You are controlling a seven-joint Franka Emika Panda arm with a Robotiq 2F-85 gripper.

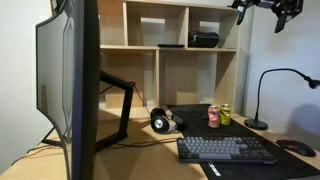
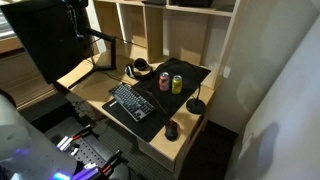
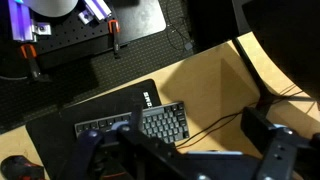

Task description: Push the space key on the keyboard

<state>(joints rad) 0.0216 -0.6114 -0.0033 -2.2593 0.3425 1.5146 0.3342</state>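
**A:** How do we stand with the gripper [image 3: 185,152]?

**B:** In the wrist view it fills the bottom edge. Its jaws are spread wide and hold nothing.

**A:** And the keyboard [image 3: 150,124]?

**B:** Just above our fingers in that frame, at lower centre, lying on the dark desk mat [image 3: 90,105]. Its left part is hidden behind us. Its long axis runs roughly left to right across the picture.

**A:** So we are over it?

**B:** High over it, we judge. In an exterior view the gripper [image 1: 265,10] hangs at the upper right corner, and the keyboard [image 1: 226,150] sits well below at lower right. The coming move is mostly straight down.

**A:** Can we pick out the space key?

**B:** No, it is too small to tell. We expect it in the row along one long edge, so we line up across the short axis.

**A:** Beyond it?

**B:** Two drink cans [image 1: 219,115] stand behind the keyboard, well apart from our path.
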